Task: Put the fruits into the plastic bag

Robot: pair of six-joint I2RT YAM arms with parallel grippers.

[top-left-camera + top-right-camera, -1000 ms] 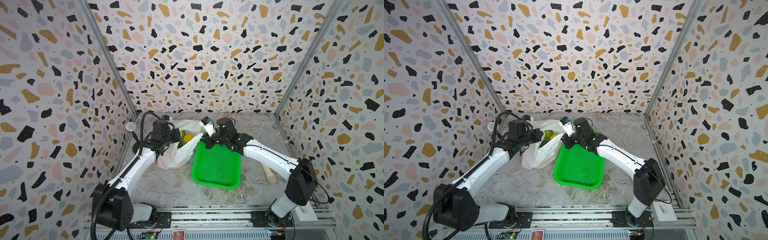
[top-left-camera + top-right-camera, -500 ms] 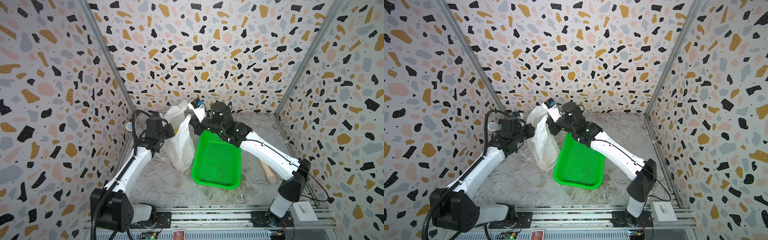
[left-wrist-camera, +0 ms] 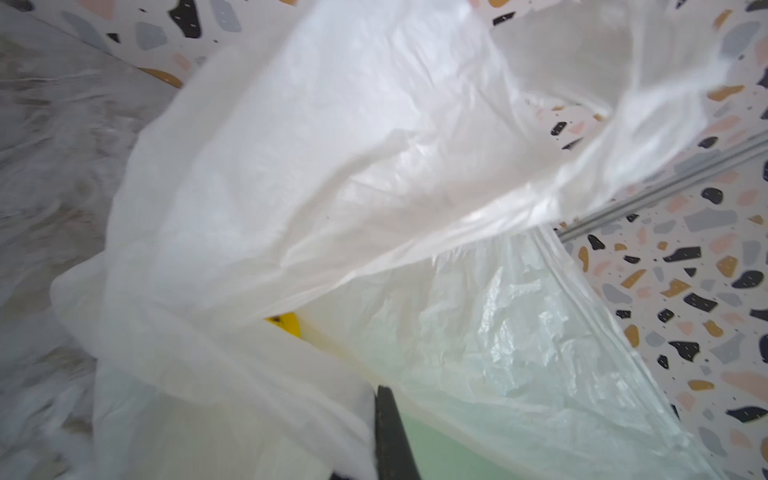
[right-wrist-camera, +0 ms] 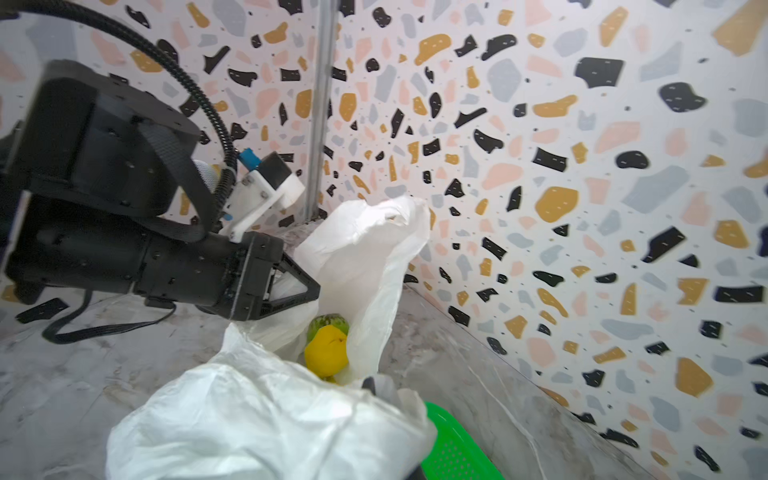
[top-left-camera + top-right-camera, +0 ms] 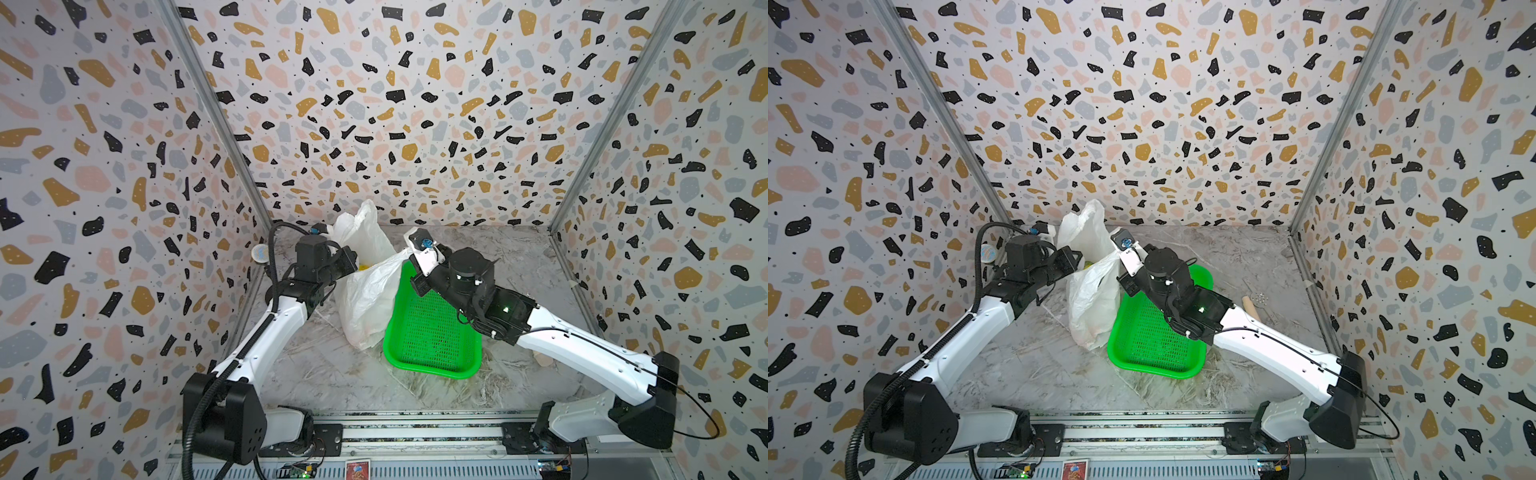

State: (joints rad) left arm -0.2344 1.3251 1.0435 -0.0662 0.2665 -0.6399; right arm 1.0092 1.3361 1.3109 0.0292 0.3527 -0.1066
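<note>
The plastic bag (image 5: 370, 299) (image 5: 1092, 299) hangs between my two grippers, its bottom on the table beside the tray. My left gripper (image 5: 351, 259) (image 5: 1075, 257) (image 4: 311, 289) is shut on the bag's left rim. One dark finger (image 3: 388, 432) shows against the film (image 3: 332, 166). My right gripper (image 5: 411, 270) is shut on the right rim, its fingertip (image 4: 376, 384) half wrapped in the bag (image 4: 257, 424). Inside the mouth lie a yellow fruit (image 4: 326, 351) (image 3: 286, 324) and a bumpy green one (image 4: 328, 322). The other fruits are hidden by the film.
A bright green perforated tray (image 5: 428, 372) (image 5: 1142, 368) (image 4: 453, 449) lies right of the bag, under my right arm, with nothing in it. A beige wooden stick (image 5: 1250, 305) (image 5: 542, 359) lies near the right wall. Terrazzo walls close three sides.
Both grippers lifted the bag's rim. Since half a second ago my right gripper has come down and to the right, spreading the bag's mouth wider.
</note>
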